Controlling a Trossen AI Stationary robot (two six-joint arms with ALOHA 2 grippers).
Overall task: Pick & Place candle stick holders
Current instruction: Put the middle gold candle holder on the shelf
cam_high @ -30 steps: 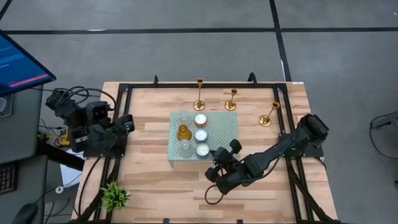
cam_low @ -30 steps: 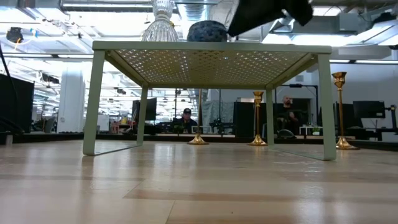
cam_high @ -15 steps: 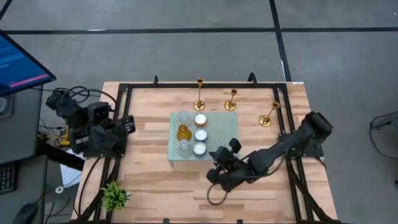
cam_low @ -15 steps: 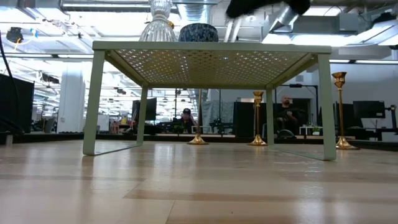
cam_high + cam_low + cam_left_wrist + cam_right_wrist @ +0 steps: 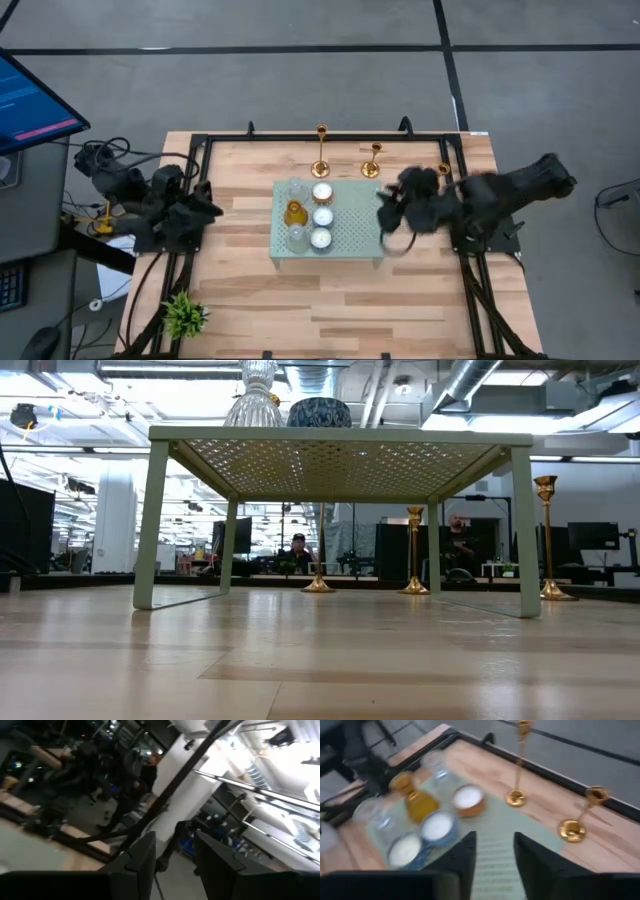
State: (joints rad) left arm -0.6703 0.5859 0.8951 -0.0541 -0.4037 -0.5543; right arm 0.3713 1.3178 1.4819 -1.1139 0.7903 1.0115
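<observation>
Tealights [image 5: 321,215] and glass cups [image 5: 295,212] on green rack [image 5: 358,222], candlesticks [image 5: 371,160] behind

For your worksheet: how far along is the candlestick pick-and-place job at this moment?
Done: nothing visible; all three gold candlesticks, tall, middle and right, stand on the wooden table behind the green rack. In hand: nothing; the right gripper hangs empty, fingers apart, over the rack. Left: every candlestick.

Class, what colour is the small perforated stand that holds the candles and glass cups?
Pale green stand, clearest in the high view.
</observation>
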